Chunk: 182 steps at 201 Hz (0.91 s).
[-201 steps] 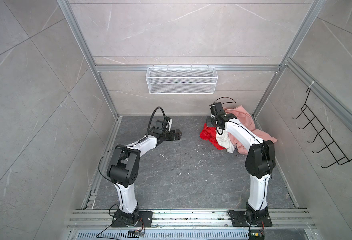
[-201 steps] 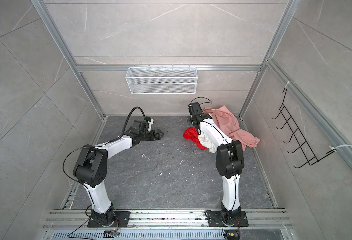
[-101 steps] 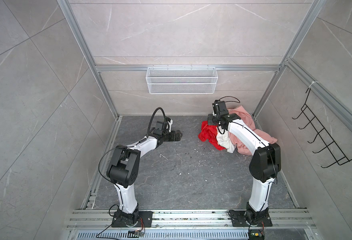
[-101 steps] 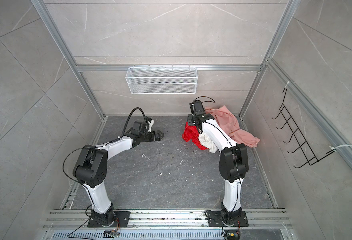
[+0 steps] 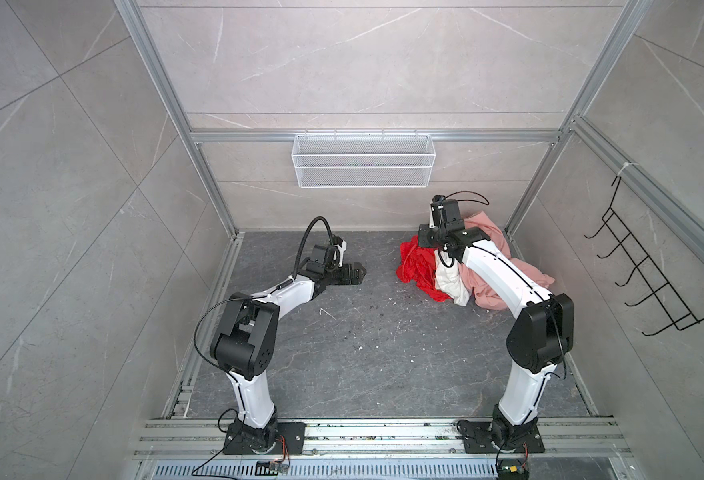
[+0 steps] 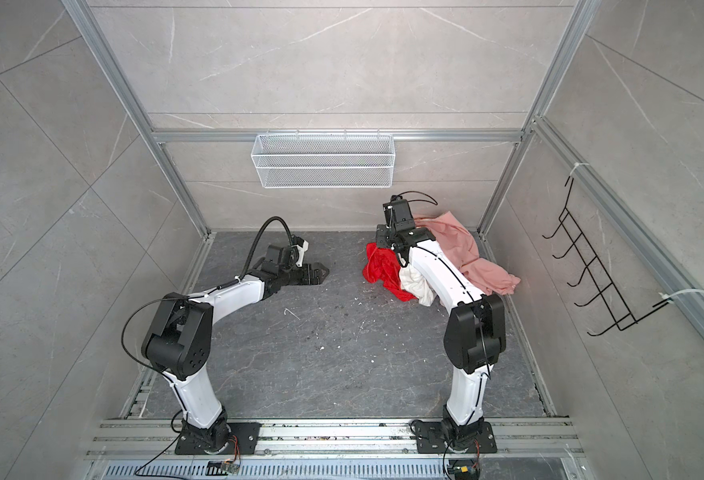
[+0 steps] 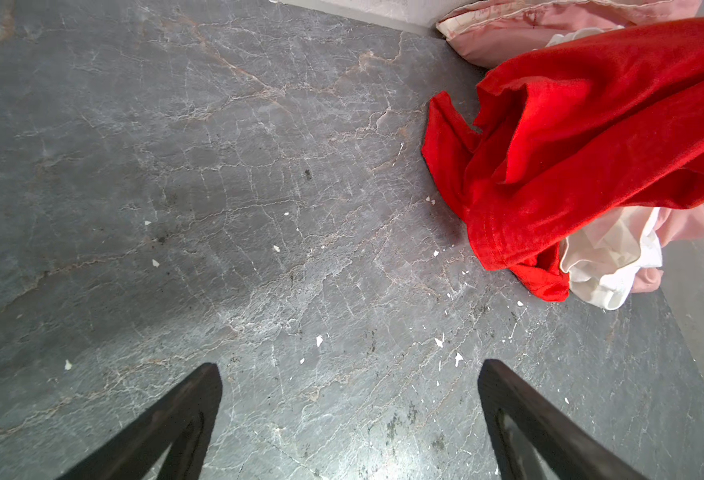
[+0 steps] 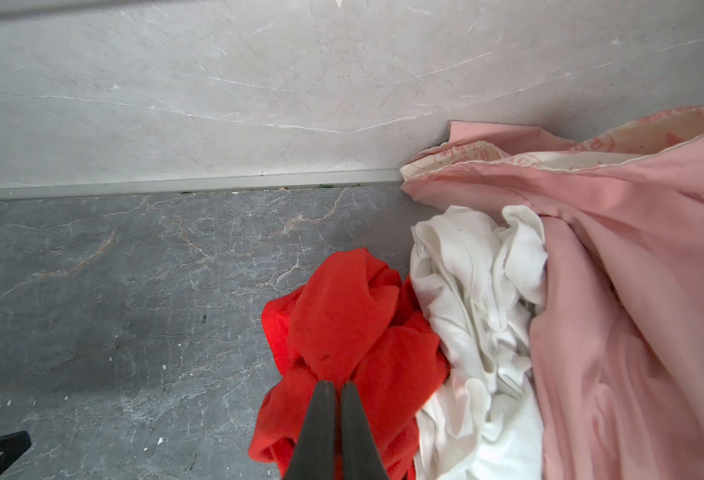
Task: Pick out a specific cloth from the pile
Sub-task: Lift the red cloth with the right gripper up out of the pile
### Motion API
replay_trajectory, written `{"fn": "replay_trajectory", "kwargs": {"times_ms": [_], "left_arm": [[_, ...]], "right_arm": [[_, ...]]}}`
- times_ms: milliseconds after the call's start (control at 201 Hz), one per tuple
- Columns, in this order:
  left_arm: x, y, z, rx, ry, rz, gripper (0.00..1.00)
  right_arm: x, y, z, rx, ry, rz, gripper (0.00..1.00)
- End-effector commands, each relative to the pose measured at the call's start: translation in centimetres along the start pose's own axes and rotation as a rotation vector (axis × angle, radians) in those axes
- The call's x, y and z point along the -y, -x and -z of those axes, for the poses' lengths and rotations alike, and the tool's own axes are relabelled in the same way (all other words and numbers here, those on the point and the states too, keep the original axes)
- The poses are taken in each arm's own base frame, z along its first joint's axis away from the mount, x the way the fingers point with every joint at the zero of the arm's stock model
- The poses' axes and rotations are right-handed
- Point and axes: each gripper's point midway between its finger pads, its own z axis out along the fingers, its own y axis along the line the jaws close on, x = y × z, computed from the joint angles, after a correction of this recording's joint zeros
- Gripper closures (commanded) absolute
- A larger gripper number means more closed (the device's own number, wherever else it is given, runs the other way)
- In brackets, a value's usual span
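Rising since a second ago, right end effector [image 8: 337, 385] pinches the cloth [image 8: 342, 316] up beside the pile [image 8: 612, 291]; left end effector [image 7: 348, 365] stays wide.

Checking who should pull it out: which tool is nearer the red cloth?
Right. The right tool is shut on the red cloth; the left tool hovers open over bare floor, apart from it.

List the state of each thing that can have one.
red cloth: bunched, one fold pinched.
right gripper: shut on red cloth.
left gripper: open, empty.
white cloth: crumpled, not held.
pink cloth: heaped, not held.
wire basket: empty.
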Motion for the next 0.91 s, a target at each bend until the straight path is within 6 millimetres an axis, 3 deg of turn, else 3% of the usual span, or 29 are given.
{"fn": "replay_trajectory", "kwargs": {"times_ms": [0, 901], "left_arm": [[1.7, 2.1, 1.5, 0.076, -0.034, -0.045, 0.01], [2.8, 2.3, 2.1, 0.098, -0.063, -0.089, 0.01]], "right_arm": [[-1.2, 2.3, 2.3, 0.082, 0.056, 0.000, 1.00], [-2.1, 4.9, 6.6, 0.182, 0.137, 0.002, 1.00]]}}
